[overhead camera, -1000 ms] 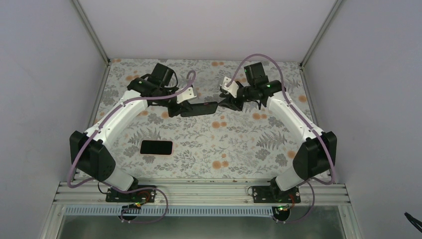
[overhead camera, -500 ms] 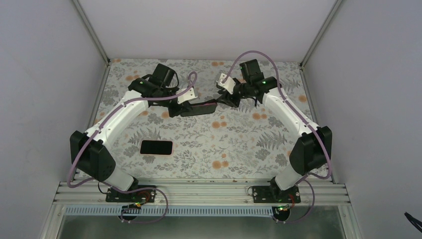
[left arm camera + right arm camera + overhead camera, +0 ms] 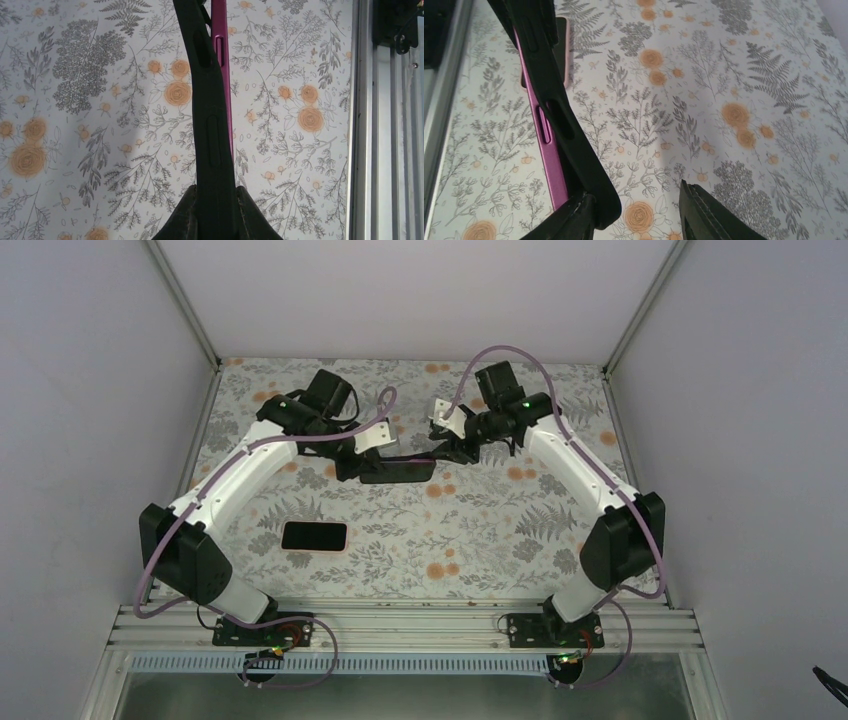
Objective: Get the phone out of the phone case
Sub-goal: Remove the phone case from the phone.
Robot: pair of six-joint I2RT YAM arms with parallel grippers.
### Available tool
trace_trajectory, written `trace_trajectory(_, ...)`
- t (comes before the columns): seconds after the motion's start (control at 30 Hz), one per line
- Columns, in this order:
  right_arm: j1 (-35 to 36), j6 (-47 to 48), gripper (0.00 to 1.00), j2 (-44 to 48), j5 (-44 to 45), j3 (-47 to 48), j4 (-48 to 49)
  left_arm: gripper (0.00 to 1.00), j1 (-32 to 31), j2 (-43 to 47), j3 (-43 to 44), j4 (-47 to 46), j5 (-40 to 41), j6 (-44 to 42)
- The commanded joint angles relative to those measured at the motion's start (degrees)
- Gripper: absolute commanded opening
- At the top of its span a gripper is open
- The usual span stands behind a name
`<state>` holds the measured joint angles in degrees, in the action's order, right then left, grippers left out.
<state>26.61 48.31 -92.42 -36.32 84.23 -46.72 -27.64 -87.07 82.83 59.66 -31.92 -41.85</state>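
Observation:
The black phone case (image 3: 395, 468) hangs edge-on above the table's far middle, and my left gripper (image 3: 352, 466) is shut on its left end. In the left wrist view the case (image 3: 212, 125) runs up from my left gripper (image 3: 215, 192), with the purple phone (image 3: 222, 55) showing along its right side. My right gripper (image 3: 437, 452) stands open at the case's right end. In the right wrist view its left finger (image 3: 579, 212) touches the corner of the case (image 3: 559, 100) beside the phone's purple edge (image 3: 546, 145). The other finger (image 3: 704, 210) is apart from the case.
A second dark phone in a pink-rimmed case (image 3: 314, 536) lies flat on the floral table at the near left, and it also shows in the right wrist view (image 3: 563, 47). A metal rail (image 3: 365, 125) edges the table. Grey walls close in the back and sides.
My right gripper has moved left, up to the case's right end. The case has shifted slightly left and towards the camera in my left gripper's hold.

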Motion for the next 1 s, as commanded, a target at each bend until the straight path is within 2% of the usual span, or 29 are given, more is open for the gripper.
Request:
trace_trajectory(0.0,3.21,4.87,0.47,-4.63,-15.7,6.23,-4.1,0.02,-2.62,1.4,4.78,-6.08,-10.27,-2.02)
trace_trajectory(0.07,3.44,9.72,0.47,-7.33,-19.22,9.08,-10.97,0.02,-2.6,2.19,5.05,-7.54,-8.74,-1.48)
trace_trajectory(0.17,3.73,21.73,0.51,-9.82,-26.89,11.17,-24.05,0.02,-2.6,4.16,4.44,-11.88,-4.73,-0.44)
trace_trajectory(0.23,4.93,24.32,0.52,-10.73,-29.07,11.22,-26.97,0.02,-2.6,5.11,4.28,-14.52,-2.95,0.15)
trace_trajectory(0.53,7.06,20.99,0.48,-9.49,-27.57,6.02,-21.41,0.02,-2.53,6.05,6.46,-20.65,0.84,2.54)
trace_trajectory(0.8,7.05,5.41,0.44,-4.56,-19.14,-0.45,-5.54,0.02,-2.51,8.73,5.22,-25.56,3.29,4.05)
trace_trajectory(0.9,7.11,4.59,0.44,-4.54,-17.3,-0.45,-5.45,0.02,-2.51,9.34,5.02,-26.91,4.99,4.33)
trace_trajectory(0.97,7.22,6.58,0.47,-5.43,-18.06,1.02,-9.42,0.02,-2.51,10.67,3.65,-29.69,7.16,4.44)
